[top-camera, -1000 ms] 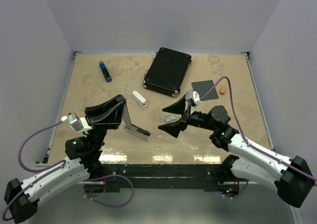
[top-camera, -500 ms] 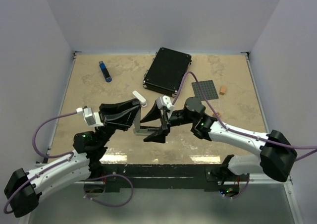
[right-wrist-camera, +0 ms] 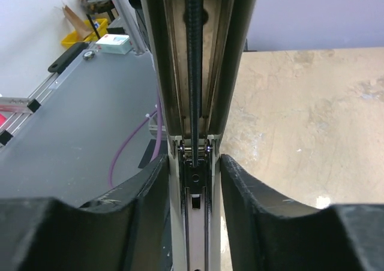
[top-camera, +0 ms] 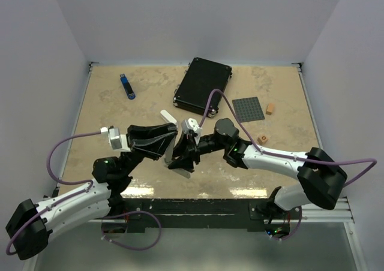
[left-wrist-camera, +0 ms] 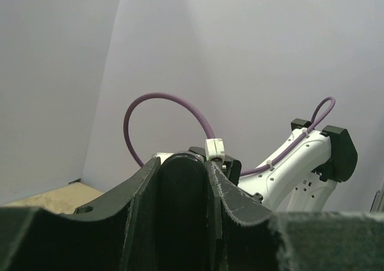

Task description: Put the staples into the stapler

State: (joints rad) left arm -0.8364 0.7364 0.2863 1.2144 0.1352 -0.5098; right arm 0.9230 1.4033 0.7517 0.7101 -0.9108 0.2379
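Right gripper: fingers pressed onto both sides of the opened black-and-metal stapler at its hinge, with the spring rod showing in the channel. Left gripper: clamped on a rounded black part, probably the stapler's lid, but the view is poor. The two meet mid-table, toward the near edge. Can't make out the white cardboard staples box. A black hard case sits well behind.

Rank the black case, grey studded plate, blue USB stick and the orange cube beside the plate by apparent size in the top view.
Largest to smallest:
1. black case
2. grey studded plate
3. blue USB stick
4. orange cube
All four lie at a similar depth from the camera, so nearness should not skew the order.
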